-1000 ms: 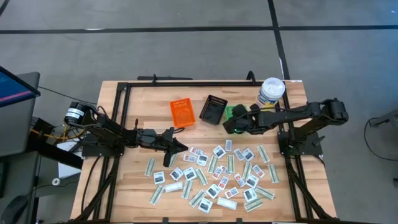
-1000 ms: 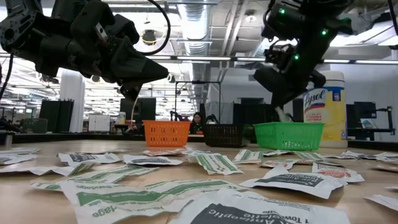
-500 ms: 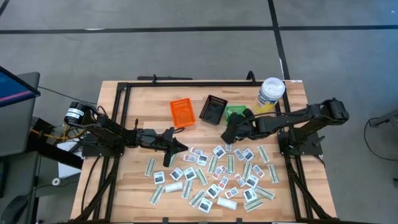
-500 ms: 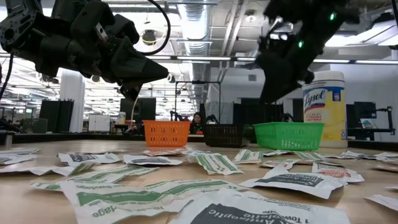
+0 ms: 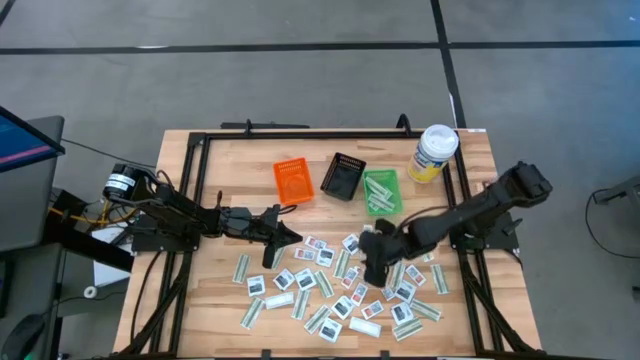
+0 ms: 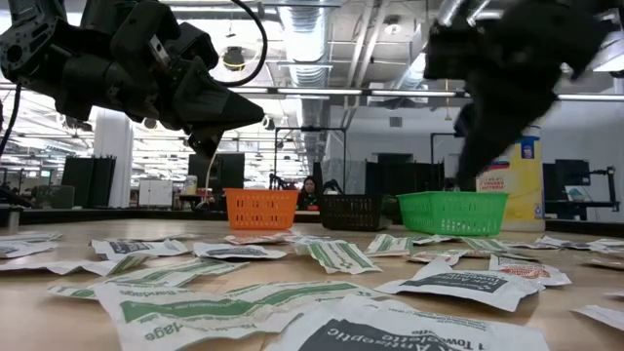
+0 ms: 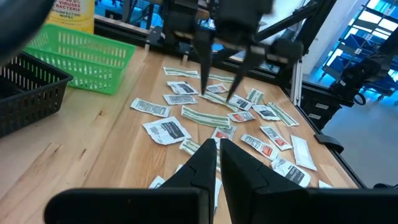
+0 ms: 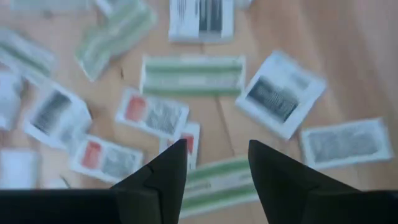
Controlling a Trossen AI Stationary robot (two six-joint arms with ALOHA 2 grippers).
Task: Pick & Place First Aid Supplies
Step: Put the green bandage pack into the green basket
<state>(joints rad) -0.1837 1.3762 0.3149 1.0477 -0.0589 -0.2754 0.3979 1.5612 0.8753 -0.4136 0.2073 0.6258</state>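
— Step in hand? Which is it looking like?

— Reaching for a pick, I judge. The right end effector (image 5: 377,262) is hanging with fingers spread and empty over the first aid supplies (image 5: 345,280), which are lying scattered across the lower centre of the table (image 5: 220,290) in the high view.

— And the other arm?

— The left end effector (image 5: 283,238) is waiting at centre left with fingers pinched together, gripping nothing.

— Next move?

— Lowering onto one flat packet (image 8: 153,114), closing, then carrying it up-frame to the green bin (image 5: 381,192), which is already holding strips.
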